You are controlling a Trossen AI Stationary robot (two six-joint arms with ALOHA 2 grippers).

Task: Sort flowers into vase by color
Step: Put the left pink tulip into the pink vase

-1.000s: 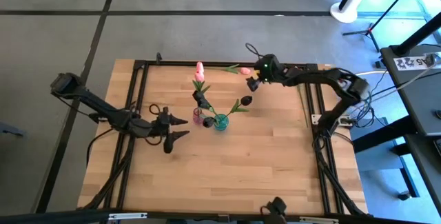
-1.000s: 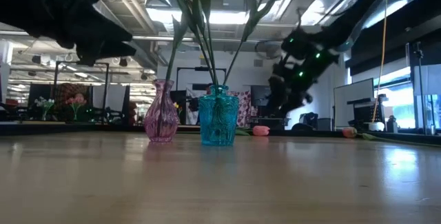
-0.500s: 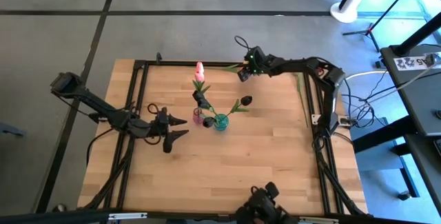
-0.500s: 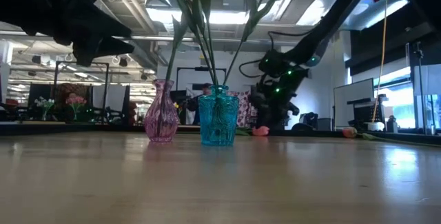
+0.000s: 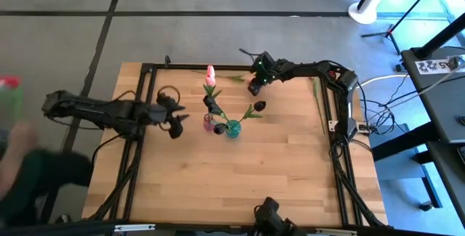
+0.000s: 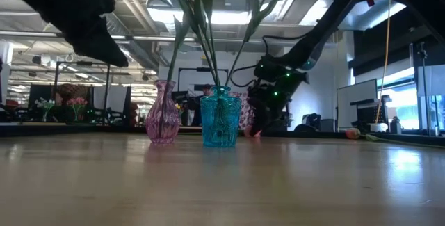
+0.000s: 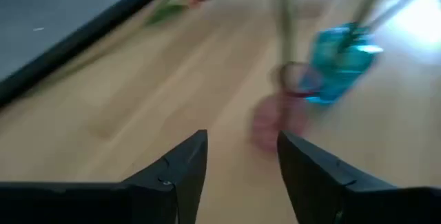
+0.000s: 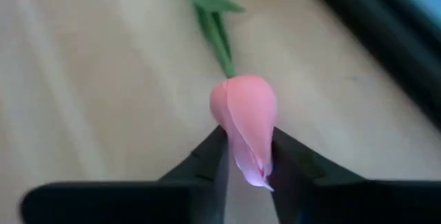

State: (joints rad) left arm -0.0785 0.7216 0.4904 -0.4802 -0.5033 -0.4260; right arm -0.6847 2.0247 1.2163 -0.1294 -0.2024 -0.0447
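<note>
A pink vase [image 5: 209, 125] and a teal vase [image 5: 232, 128] stand mid-table. The teal vase holds dark-headed tulips [image 5: 259, 106]; a pink-headed tulip [image 5: 211, 73] rises above the vases. Another pink tulip [image 8: 244, 117] lies on the wood by the far edge, with its green stem [image 5: 235, 78] pointing toward the table's left. My right gripper [image 5: 253, 85] is down at its head and shut on it. My left gripper [image 5: 176, 121] is open and empty, raised to the left of the vases [image 7: 241, 169]. My right gripper pinches the lying tulip's pink head [image 8: 251, 155] between its two fingers, near the head's tip. One finger [image 8: 213, 165] is on each side of the head. The fingers come along the flower's length from the head end. The stem lies on the table beyond the head.
A black frame rail [image 5: 218, 67] runs along the table's far edge, close behind the lying tulip. Another stem [image 5: 317, 94] lies by the right rail. A blurred person [image 5: 18, 156] is at the table's left. Bare wood lies toward the near edge.
My right gripper has gone toward the table's left along the far edge and down to the lying pink tulip. My left gripper has drawn back a little toward the left and far edges and turned. A person has come into view at the left.
</note>
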